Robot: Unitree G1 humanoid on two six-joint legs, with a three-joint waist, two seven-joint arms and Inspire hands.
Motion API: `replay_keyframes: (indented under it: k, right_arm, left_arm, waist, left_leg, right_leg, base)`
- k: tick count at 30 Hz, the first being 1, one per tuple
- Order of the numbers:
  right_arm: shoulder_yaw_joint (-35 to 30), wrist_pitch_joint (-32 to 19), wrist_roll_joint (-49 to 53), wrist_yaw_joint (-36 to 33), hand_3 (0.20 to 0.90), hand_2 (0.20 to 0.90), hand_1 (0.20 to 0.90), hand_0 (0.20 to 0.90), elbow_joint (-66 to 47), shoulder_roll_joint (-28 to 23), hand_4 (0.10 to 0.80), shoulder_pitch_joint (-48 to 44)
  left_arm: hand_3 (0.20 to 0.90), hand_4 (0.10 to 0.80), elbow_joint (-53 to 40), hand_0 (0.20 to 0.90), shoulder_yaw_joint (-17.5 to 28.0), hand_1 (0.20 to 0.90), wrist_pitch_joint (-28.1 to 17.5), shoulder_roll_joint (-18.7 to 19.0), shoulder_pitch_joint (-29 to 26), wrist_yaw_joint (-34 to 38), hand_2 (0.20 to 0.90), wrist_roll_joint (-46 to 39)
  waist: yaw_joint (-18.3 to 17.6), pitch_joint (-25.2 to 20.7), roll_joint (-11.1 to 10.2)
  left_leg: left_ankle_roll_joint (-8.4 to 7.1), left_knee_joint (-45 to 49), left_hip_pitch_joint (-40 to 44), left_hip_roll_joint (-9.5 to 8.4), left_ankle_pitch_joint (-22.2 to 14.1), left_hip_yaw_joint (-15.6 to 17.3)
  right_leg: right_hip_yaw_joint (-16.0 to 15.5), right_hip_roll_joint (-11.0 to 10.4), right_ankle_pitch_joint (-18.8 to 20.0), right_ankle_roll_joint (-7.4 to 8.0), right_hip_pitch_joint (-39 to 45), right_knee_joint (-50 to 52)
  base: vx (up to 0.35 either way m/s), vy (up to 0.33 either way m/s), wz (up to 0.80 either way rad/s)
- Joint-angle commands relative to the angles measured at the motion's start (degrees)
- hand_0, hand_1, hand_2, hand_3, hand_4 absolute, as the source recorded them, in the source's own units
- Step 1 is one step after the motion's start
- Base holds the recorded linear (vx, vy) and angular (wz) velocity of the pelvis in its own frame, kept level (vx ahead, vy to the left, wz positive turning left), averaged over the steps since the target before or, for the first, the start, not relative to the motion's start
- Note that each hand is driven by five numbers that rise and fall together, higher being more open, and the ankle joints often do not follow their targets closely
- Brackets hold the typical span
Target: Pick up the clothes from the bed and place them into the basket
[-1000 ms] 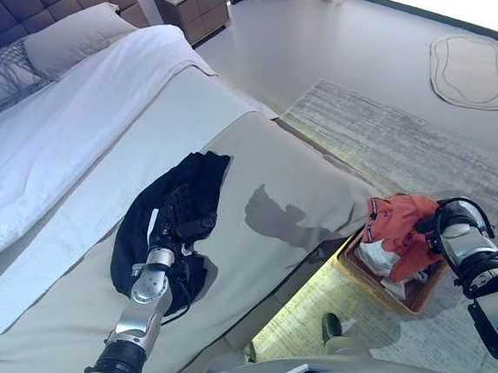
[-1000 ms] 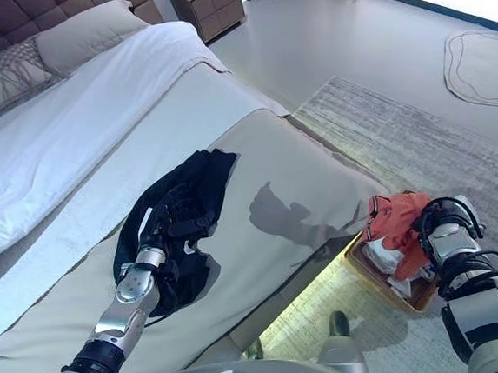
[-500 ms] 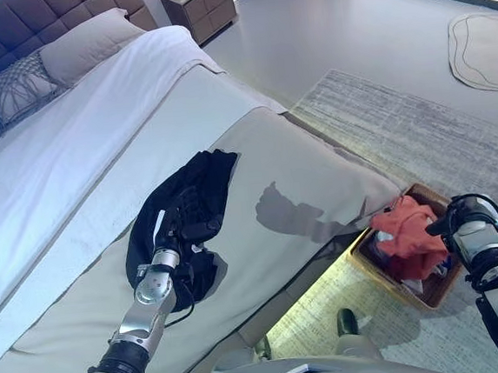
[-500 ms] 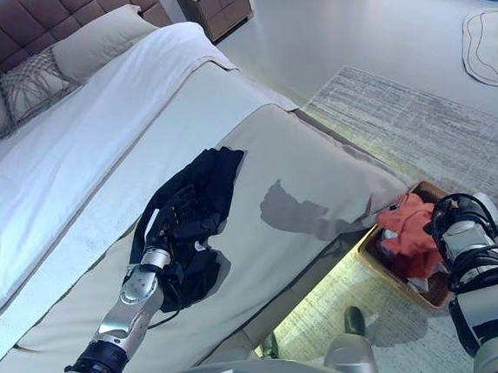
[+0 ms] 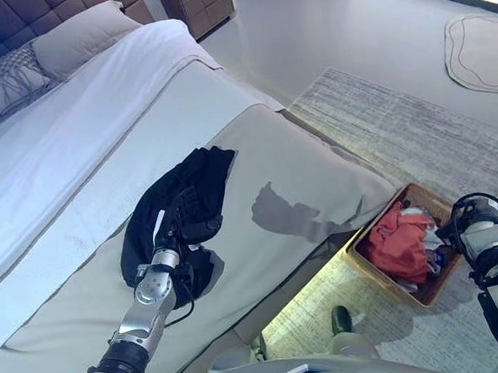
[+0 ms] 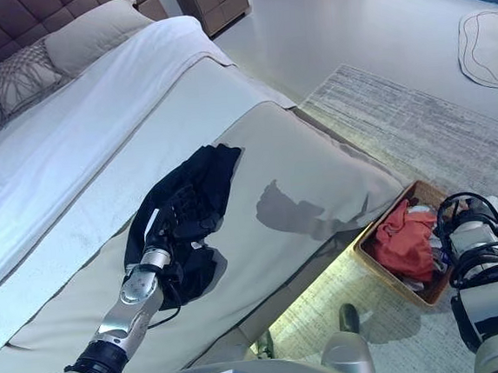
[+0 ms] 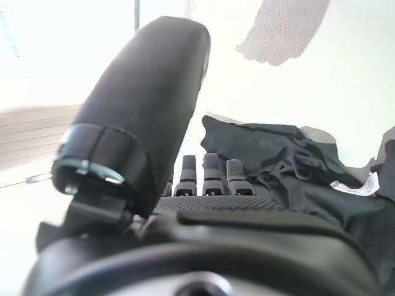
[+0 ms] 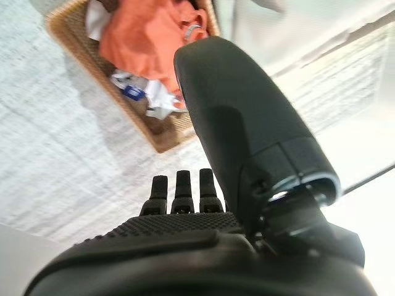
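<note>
Left eye view — black clothes (image 5: pixel 178 219) lie crumpled on the bed (image 5: pixel 71 150), well apart from the basket (image 5: pixel 409 247) on the floor beside the bed's foot; an orange garment (image 5: pixel 396 243) lies inside the basket. Step in hand, by judgement: gather the black heap — curl the fingers deep into the folds so no trailing edge drags. Left hand (image 5: pixel 182 220) hovers above the heap, fingers straight, gripping nothing. Right hand (image 8: pixel 185 209) hangs beside the basket, fingers extended, empty.

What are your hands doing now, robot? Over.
Right hand open, empty, beside the basket. Orange garment in the basket. Left hand open above the black clothes on the bed. Nothing in the way.
</note>
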Motion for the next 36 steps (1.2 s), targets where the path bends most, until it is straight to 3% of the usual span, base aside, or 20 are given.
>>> replay_keyframes:
  k: [1, 6, 10, 23, 29, 32, 35, 36]
  right_arm:
    - [6.52, -5.15, -4.16, -3.38, 0.900, 0.900, 0.900, 0.900, -8.06, -3.98, 0.800, -10.89]
    - [10.38, -5.21, -5.24, -4.54, 0.900, 0.900, 0.900, 0.900, -20.60, -2.67, 0.800, -12.59]
    - [12.71, -6.46, -7.65, -4.25, 0.900, 0.900, 0.900, 0.900, -24.31, -1.31, 0.800, -15.01]
    - [23.22, -2.45, -9.83, 1.51, 0.900, 0.900, 0.900, 0.900, -22.10, 1.59, 0.800, -27.67]
    - [26.08, -1.68, -11.83, 0.09, 0.900, 0.900, 0.900, 0.900, -17.65, 3.15, 0.800, -34.53]
    - [28.34, -1.79, -13.98, -0.96, 0.900, 0.900, 0.900, 0.900, -14.47, 5.20, 0.800, -38.68]
    - [29.56, -2.41, -15.08, -0.82, 0.900, 0.900, 0.900, 0.900, -12.79, 6.16, 0.800, -40.24]
    - [30.06, -3.16, -15.35, -1.21, 0.900, 0.900, 0.900, 0.900, -11.32, 6.80, 0.800, -40.81]
  left_arm:
    - [0.900, 0.800, -0.81, 0.900, 0.65, 0.900, -3.93, 1.85, -4.35, 2.27, 0.900, -0.51]
    - [0.900, 0.800, 0.02, 0.900, 1.96, 0.900, -3.38, 1.88, -2.95, 4.75, 0.900, 1.46]
    - [0.900, 0.800, 1.89, 0.900, 3.99, 0.900, -3.55, 1.72, -2.16, 6.78, 0.900, 2.26]
    - [0.900, 0.800, 3.15, 0.900, 7.90, 0.900, -0.61, 5.21, 2.14, 4.44, 0.900, 11.89]
    - [0.900, 0.800, 4.49, 0.900, 7.12, 0.900, -2.42, 7.11, 0.29, 3.48, 0.900, 13.86]
    - [0.900, 0.800, 3.87, 0.900, 5.54, 0.900, -6.63, 9.78, -2.17, 8.32, 0.900, 23.43]
    - [0.900, 0.800, 2.26, 0.900, 4.61, 0.900, -7.12, 11.60, -3.74, 11.58, 0.900, 26.38]
    - [0.900, 0.800, 1.32, 0.900, 4.38, 0.900, -7.68, 12.17, -4.36, 14.61, 0.900, 31.32]
  waist:
    - [1.21, -1.31, -5.02]
    - [2.28, -1.52, -6.18]
    - [4.20, -1.74, -6.79]
    - [13.88, -1.82, -8.19]
    - [18.43, 3.60, -6.72]
    - [20.75, 8.63, -5.57]
    - [21.95, 10.92, -5.16]
    - [22.79, 11.96, -5.09]
  left_leg:
    - [-0.95, 0.06, 0.17, 0.59, -1.93, -1.33]
    - [-0.90, 0.06, -0.71, 0.44, -1.68, -2.86]
    - [-0.74, 0.06, -1.43, 0.17, -1.43, -4.40]
    - [0.12, 2.79, -3.93, -2.00, -1.59, -11.09]
    - [1.28, 11.81, -11.14, -4.63, -3.65, -14.99]
    - [1.68, 19.14, -15.79, -6.02, -6.80, -16.10]
    - [2.22, 22.14, -17.76, -6.55, -8.13, -16.58]
    - [2.67, 23.79, -19.06, -7.13, -9.00, -17.12]
  right_leg:
    - [-0.59, -1.41, -2.01, -0.40, 2.23, 0.79]
    - [-1.69, -1.53, -2.38, -0.64, 2.19, 1.18]
    - [-3.55, -2.05, -3.00, -0.72, 2.65, 1.59]
    - [-11.33, -5.22, -5.47, -0.43, 4.72, 5.88]
    - [-14.27, -8.70, -8.11, -1.04, 2.13, 13.75]
    - [-14.21, -10.83, -11.90, -1.66, -1.01, 21.82]
    - [-14.56, -11.60, -13.37, -1.87, -1.93, 24.75]
    - [-14.79, -12.04, -13.87, -1.98, -2.53, 26.03]
  base:
    - [0.016, 0.011, 0.04]
    - [0.000, 0.017, 0.11]
    - [0.000, 0.049, 0.16]
    - [0.051, 0.046, 0.30]
    - [-0.062, 0.078, 0.40]
    - [-0.068, 0.073, 0.36]
    - [0.005, 0.045, 0.19]
    - [0.020, 0.056, 0.16]
